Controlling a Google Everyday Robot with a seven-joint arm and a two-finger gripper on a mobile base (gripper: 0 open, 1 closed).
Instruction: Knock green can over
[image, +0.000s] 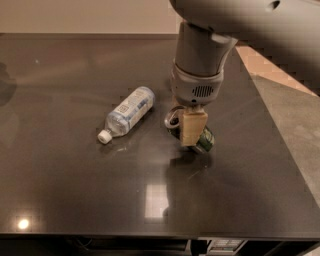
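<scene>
The green can (206, 140) is held tilted in my gripper over the dark table (75, 190) near the middle. Its silver top (172, 120) points left and its dark green body shows at the lower right. My gripper (192, 136) comes straight down from the grey wrist (197, 90) and sits right over the can, with a tan pad covering the can's middle. The part of the can behind the pad is hidden.
A clear plastic bottle (129, 111) with a white cap (103, 136) lies on its side just left of the can. The table's right edge (280, 135) borders a tan floor. The front edge runs along the bottom of the view.
</scene>
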